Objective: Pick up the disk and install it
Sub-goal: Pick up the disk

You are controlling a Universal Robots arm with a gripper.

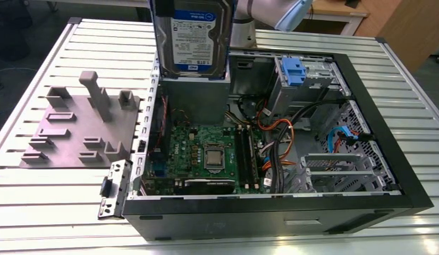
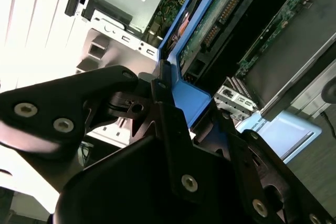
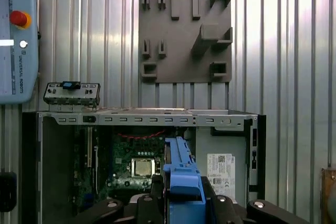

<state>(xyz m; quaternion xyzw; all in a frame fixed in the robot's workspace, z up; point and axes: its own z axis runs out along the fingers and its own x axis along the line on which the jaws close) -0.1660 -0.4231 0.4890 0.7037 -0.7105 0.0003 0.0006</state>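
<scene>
One disk [image 1: 191, 42], top edge cut off in exterior view, silver-grey, white-and-blue labelled, blue-framed, clamped upright in end effector [image 3: 184, 195]

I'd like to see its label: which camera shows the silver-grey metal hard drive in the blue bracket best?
The exterior view: the silver-grey hard drive faces it, label out. Both wrist views show its blue bracket edge-on in the tool.

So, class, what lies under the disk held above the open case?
A grey box with a white sticker, and the green motherboard. The disk hides whatever lies straight beneath it.
</scene>
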